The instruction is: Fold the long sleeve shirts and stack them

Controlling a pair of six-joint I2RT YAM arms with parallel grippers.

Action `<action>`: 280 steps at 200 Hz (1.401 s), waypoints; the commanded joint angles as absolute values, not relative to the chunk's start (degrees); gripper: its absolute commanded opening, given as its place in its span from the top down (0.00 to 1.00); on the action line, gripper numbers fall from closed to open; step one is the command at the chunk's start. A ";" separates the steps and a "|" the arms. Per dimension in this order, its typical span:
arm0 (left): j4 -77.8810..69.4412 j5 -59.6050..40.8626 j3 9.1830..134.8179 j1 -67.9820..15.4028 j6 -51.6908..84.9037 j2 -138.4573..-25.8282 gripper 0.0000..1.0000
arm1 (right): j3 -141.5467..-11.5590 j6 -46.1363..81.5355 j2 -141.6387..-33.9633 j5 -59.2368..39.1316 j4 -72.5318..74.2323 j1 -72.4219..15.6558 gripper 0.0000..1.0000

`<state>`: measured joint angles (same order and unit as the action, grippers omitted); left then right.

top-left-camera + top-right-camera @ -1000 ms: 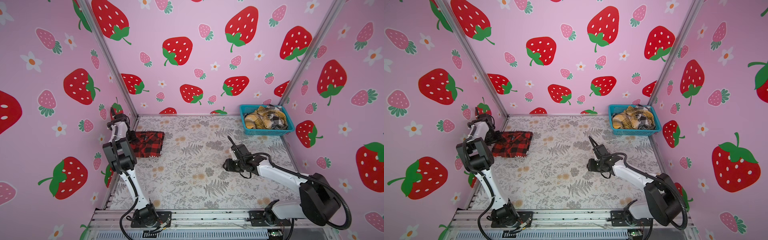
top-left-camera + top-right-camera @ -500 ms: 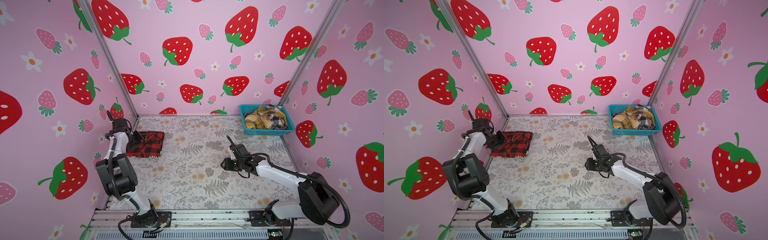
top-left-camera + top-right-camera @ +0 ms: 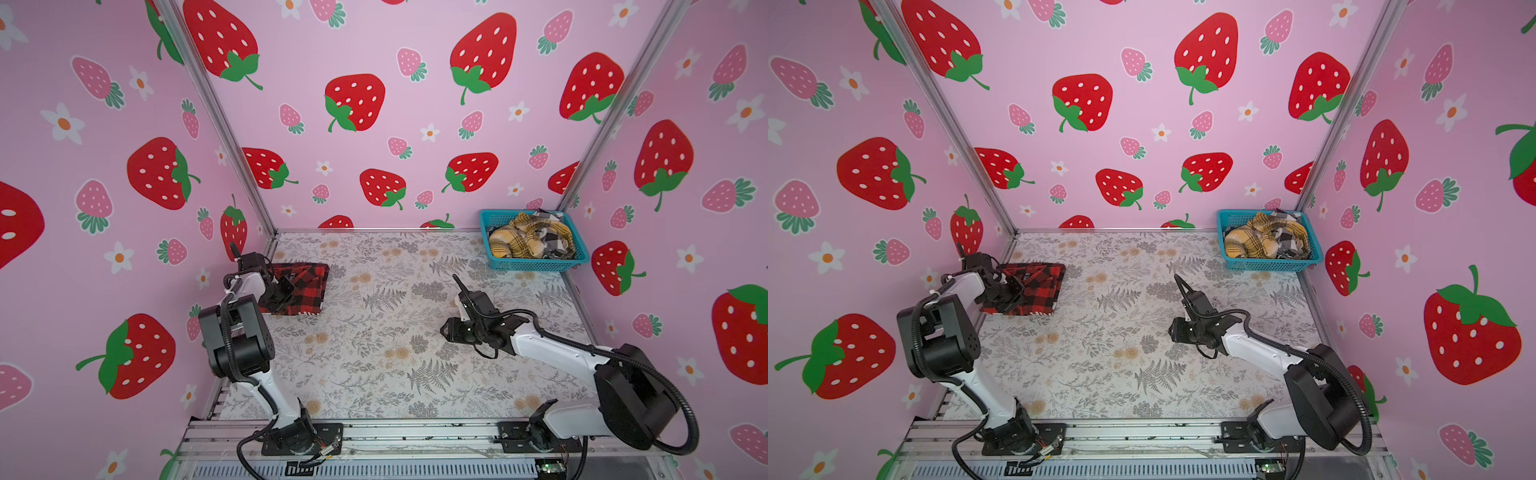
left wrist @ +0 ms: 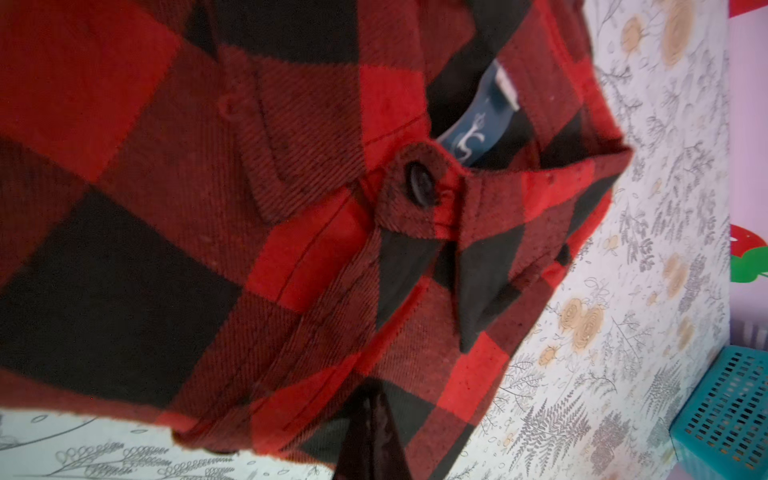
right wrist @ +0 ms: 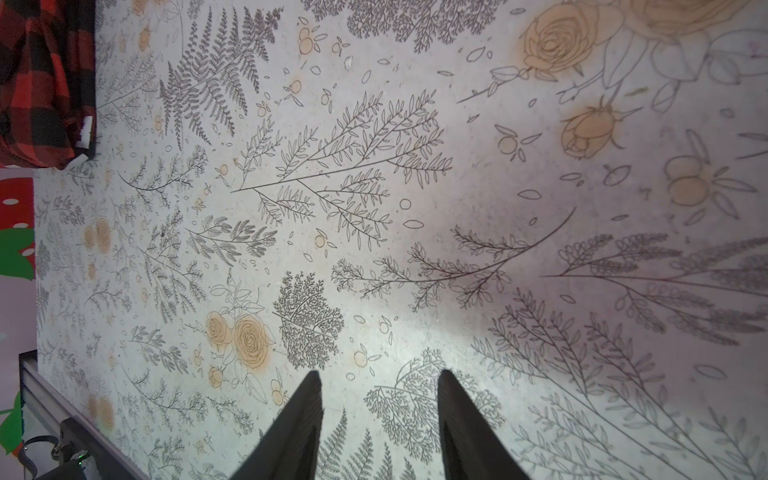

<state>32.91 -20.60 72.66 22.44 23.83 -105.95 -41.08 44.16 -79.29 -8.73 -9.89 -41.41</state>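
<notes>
A red-and-black check long sleeve shirt (image 3: 305,286) (image 3: 1040,289) lies folded at the table's far left. In the left wrist view its collar, a dark button and a blue neck label (image 4: 482,124) show on the shirt (image 4: 249,187). My left gripper (image 3: 279,296) (image 3: 1011,296) (image 4: 376,401) hovers over the shirt's near left part, shut, tips against the cloth with no fold seen between them. My right gripper (image 3: 445,331) (image 3: 1173,330) (image 5: 379,376) stands open and empty low over the bare table middle-right. The shirt's edge (image 5: 37,83) shows far off in the right wrist view.
A teal basket (image 3: 540,264) (image 3: 1268,264) (image 4: 727,419) in the far right corner holds crumpled yellow plaid cloth (image 3: 519,243) and black-and-white plaid cloth (image 3: 555,241). Pink strawberry walls close three sides. A metal rail (image 3: 415,432) runs along the front edge.
The left gripper has shut and moved from the shirt's far left edge toward its near left part, its elbow swinging. The right arm has barely moved.
</notes>
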 commanded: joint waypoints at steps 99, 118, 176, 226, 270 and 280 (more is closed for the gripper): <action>33.68 -23.33 71.47 20.77 23.49 -102.13 0.87 | -44.70 43.71 -76.67 -4.16 -13.12 -41.67 0.53; 32.14 -25.60 69.79 18.43 25.92 -96.63 0.78 | -47.46 42.23 -75.78 -1.81 -15.11 -41.50 0.53; 30.60 -20.62 66.90 1.92 28.59 -81.57 0.69 | -54.14 38.03 -68.68 9.05 -18.31 -39.41 0.50; 27.57 -13.14 64.70 -6.89 24.49 -70.94 0.67 | -53.67 31.91 -61.80 22.15 -16.39 -38.65 0.41; 21.38 1.25 56.24 -7.34 21.74 -65.01 0.62 | -37.66 26.26 -54.78 34.83 -0.38 -38.66 0.33; 17.89 4.89 52.70 -7.61 19.22 -65.09 0.56 | -33.83 22.57 -53.78 38.15 3.02 -38.66 0.19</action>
<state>24.21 -6.90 58.72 -7.35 23.83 -65.12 -41.65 29.63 -55.81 26.41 -5.98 -38.87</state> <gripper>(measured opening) 0.379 0.691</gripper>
